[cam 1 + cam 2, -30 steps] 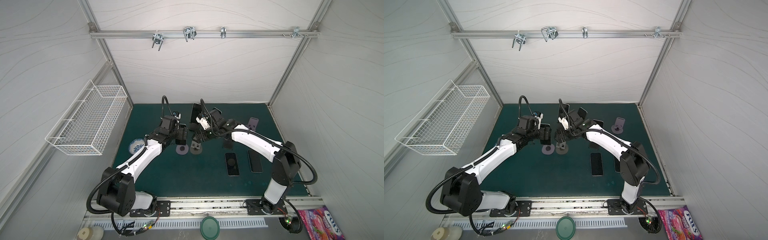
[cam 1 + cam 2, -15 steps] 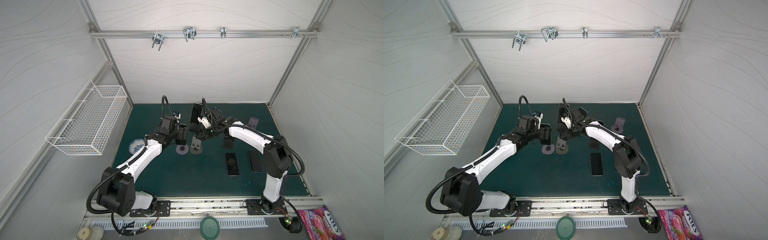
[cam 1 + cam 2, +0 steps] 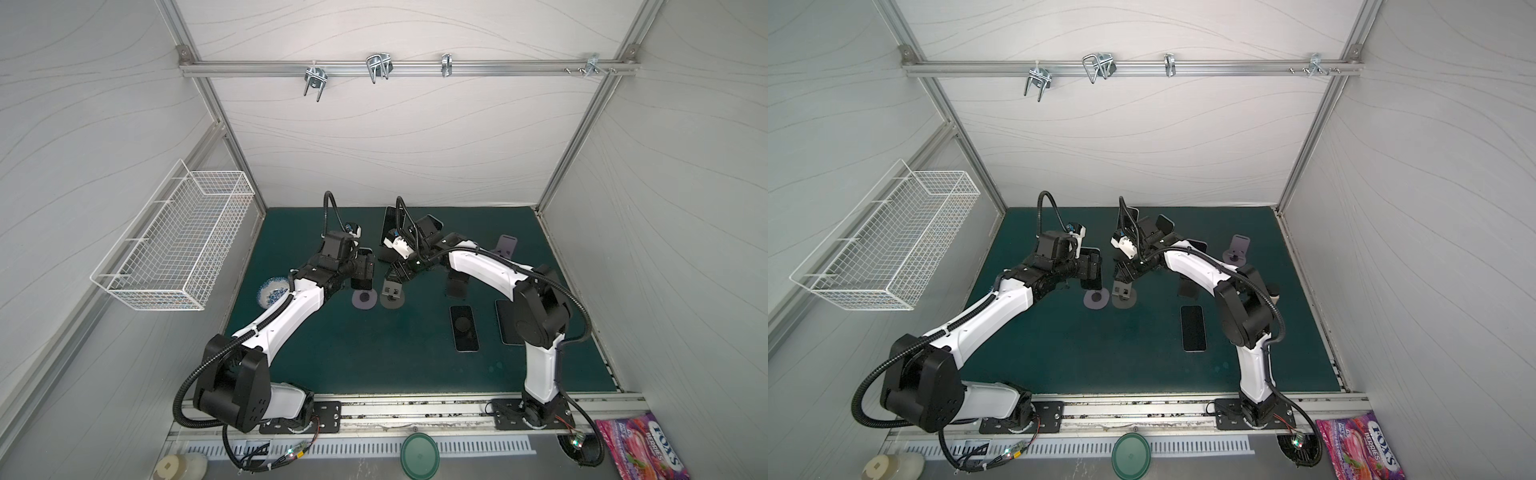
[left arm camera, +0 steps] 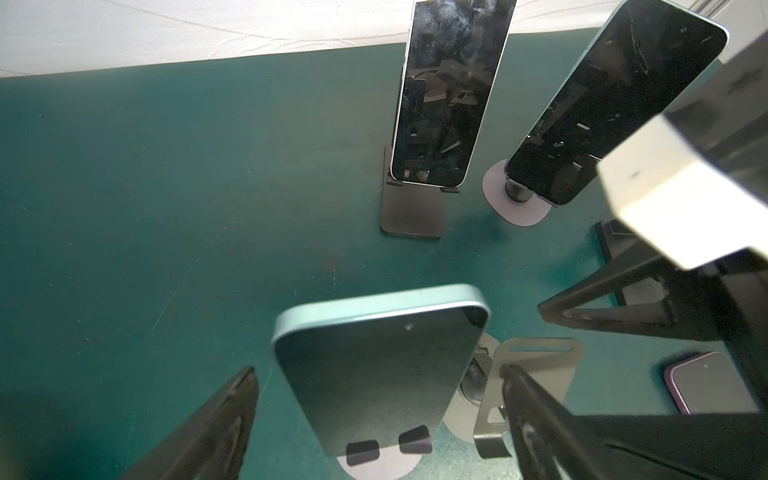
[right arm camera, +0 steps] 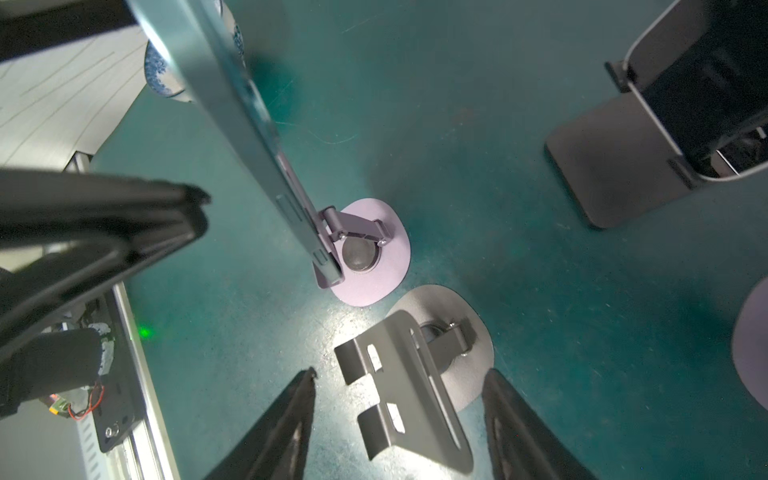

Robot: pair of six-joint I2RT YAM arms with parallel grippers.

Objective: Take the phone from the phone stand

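Since a second ago my right arm has folded its elbow inward and brought my right fingers [image 5: 286, 424] down over the empty grey stand [image 5: 399, 374], narrowing as they came; my left arm has hardly stirred.

My left fingers [image 4: 232, 415] are released and straddle the teal phone [image 4: 374, 365], with a sliver of gap on either side, so nothing is grasped yet. The phone leans in the lilac stand [image 5: 365, 291] near the middle of the worktop [image 3: 353, 353], its lower edge in the stand's lip. My right fingers are also released, one on each side of the grey stand and not touching it.

What worries me:
- If I close off-centre, one finger meets the phone first and shoves it sideways. The stand looks light, so I judge it could tip.
- If I lift at a slant, the lip may catch and the stand will ride up with the phone. My right fingers sit at the neighbouring stand, so they are not bracing the lilac one.
- My two wrists are close together, so a wide swing could knock them, or the phones standing just behind.

The wire basket [image 3: 166, 266] on the wall looks empty. I cannot tell whether the small patterned bowl [image 3: 272, 291] beside my left arm holds anything.
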